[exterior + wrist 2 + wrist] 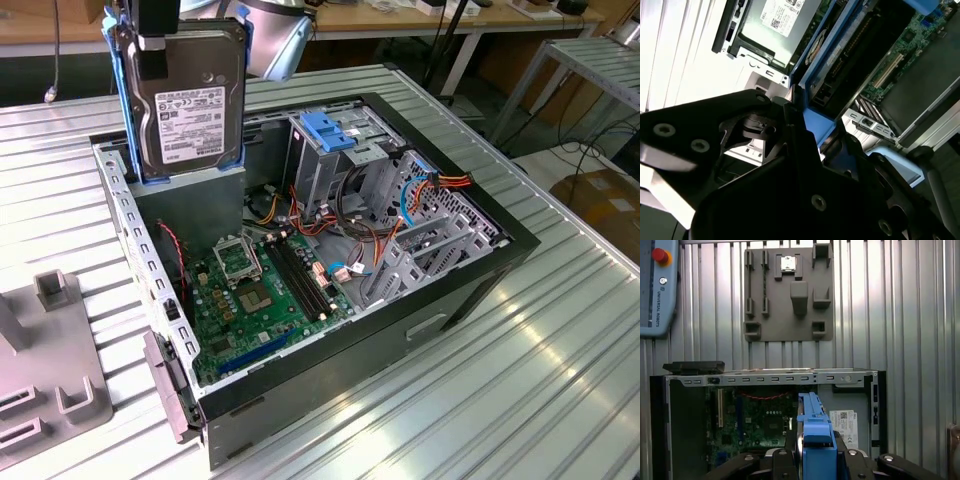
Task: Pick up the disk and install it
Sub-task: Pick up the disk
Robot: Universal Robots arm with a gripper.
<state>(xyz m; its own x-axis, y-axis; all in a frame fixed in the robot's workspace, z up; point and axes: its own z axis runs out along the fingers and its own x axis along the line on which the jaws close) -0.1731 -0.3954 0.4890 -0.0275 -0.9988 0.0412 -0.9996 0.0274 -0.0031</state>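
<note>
Exterior view: the gripper [150,58] was clamped on the upright disk [192,110], with the open case [400,335] beneath it.

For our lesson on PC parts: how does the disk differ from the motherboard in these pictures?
The disk stands on edge, held above the case; the motherboard lies flat on the case floor. The disk is grey metal with a white label and blue frame; the motherboard is green, studded with slots and chips. Both are flat rectangles.
</note>
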